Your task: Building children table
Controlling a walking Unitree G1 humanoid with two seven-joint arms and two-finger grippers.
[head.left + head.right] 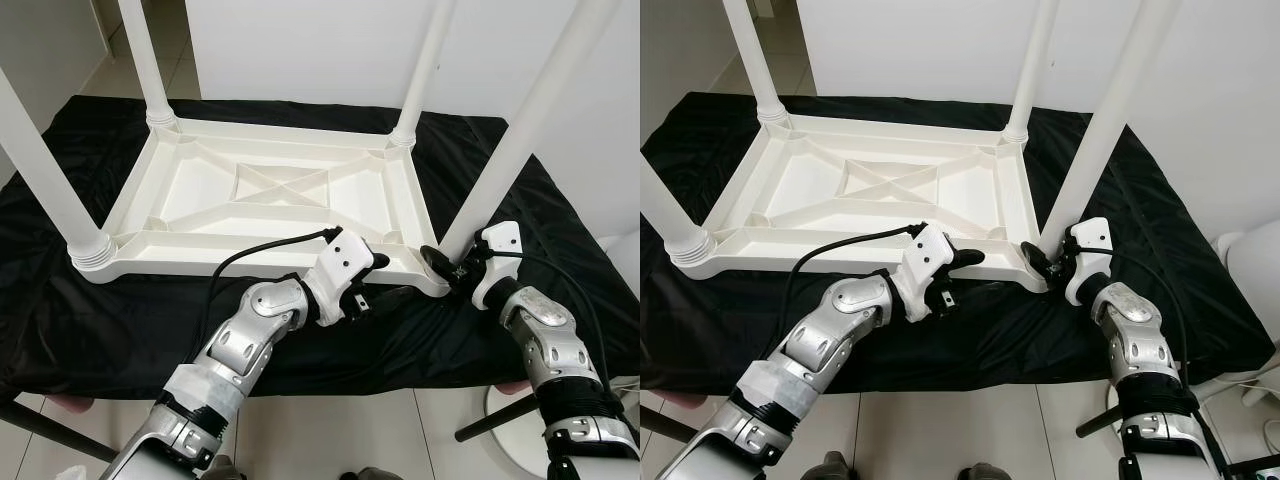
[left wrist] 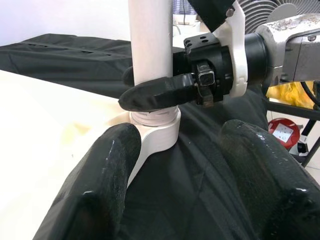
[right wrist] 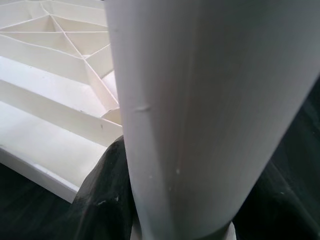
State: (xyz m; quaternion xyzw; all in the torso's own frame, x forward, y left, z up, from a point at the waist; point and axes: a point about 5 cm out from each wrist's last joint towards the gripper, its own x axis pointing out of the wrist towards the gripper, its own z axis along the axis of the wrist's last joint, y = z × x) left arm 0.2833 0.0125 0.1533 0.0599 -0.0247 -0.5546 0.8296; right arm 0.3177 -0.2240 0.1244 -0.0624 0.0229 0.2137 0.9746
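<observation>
Black cloth (image 1: 60,320) covers the surface; white walls behind, pale tiled floor (image 1: 330,440) below the near edge

- White plastic table top (image 1: 270,200) lies upside down on the cloth, ribbed underside up with an X brace at its centre
- Four white legs stand up from its corners: near-left leg (image 1: 45,175), far-left leg (image 1: 145,55), far-right leg (image 1: 425,65), near-right leg (image 1: 535,120)
- Near-right leg sits in its corner socket (image 2: 157,130) and leans slightly away from the table top
- Right gripper (image 1: 445,262) is at the base of the near-right leg, just above the socket; its fingers (image 2: 157,92) are clamped around the leg, one on each side
- Left gripper (image 1: 385,280) is beside the table top's near edge, close to the same corner, pointing at the near-right leg; its fingers (image 2: 100,180) are spread apart, holding nothing
- Black cable (image 1: 260,250) runs from the left wrist across the table top's near rim
- White fan (image 2: 260,10) with a grille behind the right gripper in the left wrist view
</observation>
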